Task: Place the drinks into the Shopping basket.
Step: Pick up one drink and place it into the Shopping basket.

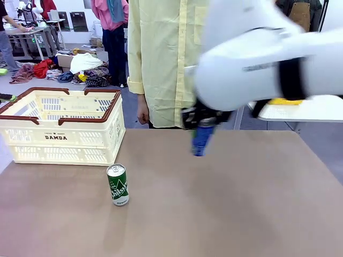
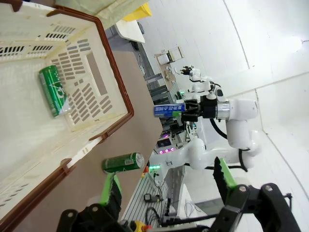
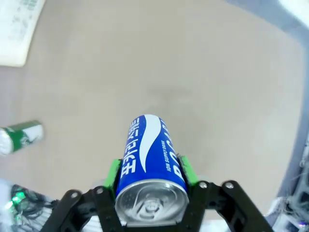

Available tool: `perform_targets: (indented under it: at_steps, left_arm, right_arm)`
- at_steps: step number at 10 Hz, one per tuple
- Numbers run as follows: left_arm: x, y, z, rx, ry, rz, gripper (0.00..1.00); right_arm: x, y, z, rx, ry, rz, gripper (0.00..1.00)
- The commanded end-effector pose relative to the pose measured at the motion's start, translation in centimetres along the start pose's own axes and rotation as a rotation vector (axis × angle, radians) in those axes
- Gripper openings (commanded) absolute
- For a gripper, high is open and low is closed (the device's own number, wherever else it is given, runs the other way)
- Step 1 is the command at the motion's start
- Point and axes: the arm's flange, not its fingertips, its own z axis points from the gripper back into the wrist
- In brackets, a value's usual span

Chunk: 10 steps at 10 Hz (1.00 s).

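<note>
bare bench (image 1: 241, 214), one blocker
we see open room right of centre; a green can (image 1: 117, 184) stands just before the open-topped shopping basket (image 1: 59, 138).

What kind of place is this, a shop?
Probably a robot lab made to look a bit like a shop, not a real one. A white robot arm works at a plain table with a shopping basket, and heaps of clothes lie on the floor behind.
</note>
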Motion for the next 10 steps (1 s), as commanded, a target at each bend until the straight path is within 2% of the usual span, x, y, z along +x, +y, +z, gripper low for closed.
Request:
perform_targets:
  at_steps: [1, 4, 5, 7, 10]
  left_arm:
    - [-0.2, -0.3, 0.0, 0.004, 0.001, 0.000, 1.00]
    - [-0.2, -0.3, 0.0, 0.004, 0.001, 0.000, 1.00]
    - [-0.2, -0.3, 0.0, 0.004, 0.001, 0.000, 1.00]
    - [-0.2, -0.3, 0.0, 0.004, 0.001, 0.000, 1.00]
    - [-0.2, -0.3, 0.0, 0.004, 0.001, 0.000, 1.00]
  right_arm:
    - [7.2, 7.0, -4.2, -0.054, 0.058, 0.089, 0.00]
    - [7.1, 14.7, -9.4, -0.085, 0.109, 0.172, 0.00]
    - [6.6, 16.0, -11.0, -0.103, 0.115, 0.178, 0.00]
    - [6.5, 16.1, -12.9, -0.091, 0.116, 0.161, 0.00]
    - [6.8, 14.9, -12.3, -0.059, 0.115, 0.140, 0.00]
